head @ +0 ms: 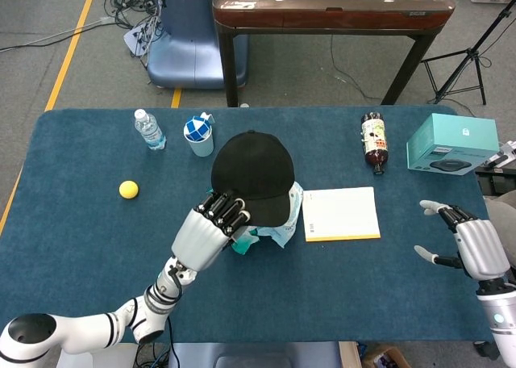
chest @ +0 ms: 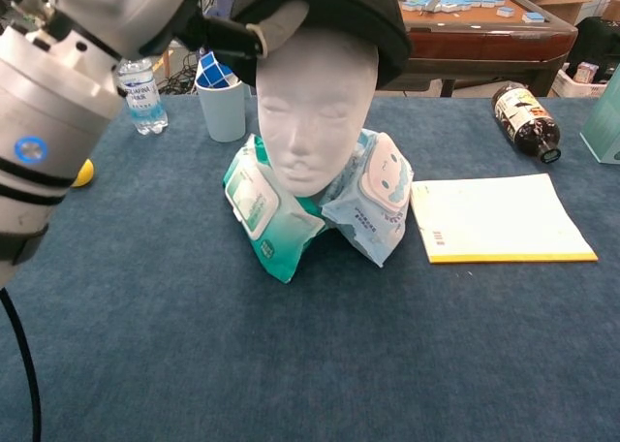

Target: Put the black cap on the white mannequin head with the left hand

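The black cap [head: 254, 173] sits on top of the white mannequin head [chest: 315, 112], covering its crown. In the head view the cap hides the whole head. My left hand [head: 211, 231] grips the cap at its left edge, dark fingers [chest: 225, 37] curled over the edge. My right hand [head: 472, 243] hovers at the table's right edge with fingers spread, holding nothing.
Green and white wipe packs [chest: 266, 209] prop the mannequin head. A yellow-edged notebook [head: 341, 213] lies to its right. A dark bottle [head: 372, 142], teal box [head: 451, 142], water bottle [head: 149, 128], cup with a puzzle cube [head: 198, 133] and yellow ball [head: 128, 190] stand around.
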You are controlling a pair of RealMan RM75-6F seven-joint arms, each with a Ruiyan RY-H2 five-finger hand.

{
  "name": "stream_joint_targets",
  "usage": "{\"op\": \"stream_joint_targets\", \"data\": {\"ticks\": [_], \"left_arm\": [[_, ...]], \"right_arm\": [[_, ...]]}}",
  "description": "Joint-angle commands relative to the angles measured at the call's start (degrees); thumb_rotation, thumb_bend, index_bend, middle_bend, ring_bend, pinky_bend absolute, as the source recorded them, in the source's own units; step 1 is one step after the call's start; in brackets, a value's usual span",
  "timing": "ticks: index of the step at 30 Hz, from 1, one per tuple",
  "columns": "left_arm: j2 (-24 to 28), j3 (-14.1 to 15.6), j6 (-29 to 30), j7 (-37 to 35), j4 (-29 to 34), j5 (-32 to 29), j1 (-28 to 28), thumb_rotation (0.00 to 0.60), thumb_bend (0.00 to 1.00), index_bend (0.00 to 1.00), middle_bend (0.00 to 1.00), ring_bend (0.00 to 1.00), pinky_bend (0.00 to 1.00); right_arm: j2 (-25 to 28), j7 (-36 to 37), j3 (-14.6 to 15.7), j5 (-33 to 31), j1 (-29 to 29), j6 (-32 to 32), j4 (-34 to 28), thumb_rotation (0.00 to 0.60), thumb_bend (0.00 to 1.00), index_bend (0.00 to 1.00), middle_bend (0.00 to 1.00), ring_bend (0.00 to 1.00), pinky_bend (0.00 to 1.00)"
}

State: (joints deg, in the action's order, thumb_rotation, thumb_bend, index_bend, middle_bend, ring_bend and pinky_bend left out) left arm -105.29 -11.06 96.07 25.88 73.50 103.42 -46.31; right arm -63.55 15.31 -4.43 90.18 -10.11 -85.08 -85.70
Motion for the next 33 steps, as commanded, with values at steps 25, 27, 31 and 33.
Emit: {"op": "stream_joint_targets", "data": {"ticks": [25,27,31,33], "left_arm": [[4.14,9.18,-9.01,8.83,7.82,-5.01,11.97,0.6,0.11,0.04,0.39,0.24,0.43],[4.89,9.11,-9.33,9.56,8.98,-5.83,12.85,0.6,0.09,0.02,0.38,0.23,0.42],[6.11,9.07,-9.77,11.1,11.09,-7.53,14.65,0.6,0.07,0.0,0.36,0.22,0.41],[6.65,8.99,-9.12,11.85,11.93,-8.51,16.07,0.6,0.06,0.0,0.35,0.21,0.41]], "right_arm": [[-0.38,-0.79,-0.27,-0.65,-0.2,0.65,0.2,0.6,0.0,0.26,0.38,0.34,0.48],[-0.54,-1.13,-0.24,-0.68,-0.29,0.86,0.21,0.6,0.0,0.26,0.38,0.34,0.48],[-0.78,-1.67,-0.19,-0.7,-0.42,1.14,0.24,0.6,0.0,0.26,0.38,0.34,0.48],[-0.88,-2.26,-0.25,-0.75,-0.43,1.11,0.42,0.6,0.0,0.26,0.38,0.34,0.48]]}}
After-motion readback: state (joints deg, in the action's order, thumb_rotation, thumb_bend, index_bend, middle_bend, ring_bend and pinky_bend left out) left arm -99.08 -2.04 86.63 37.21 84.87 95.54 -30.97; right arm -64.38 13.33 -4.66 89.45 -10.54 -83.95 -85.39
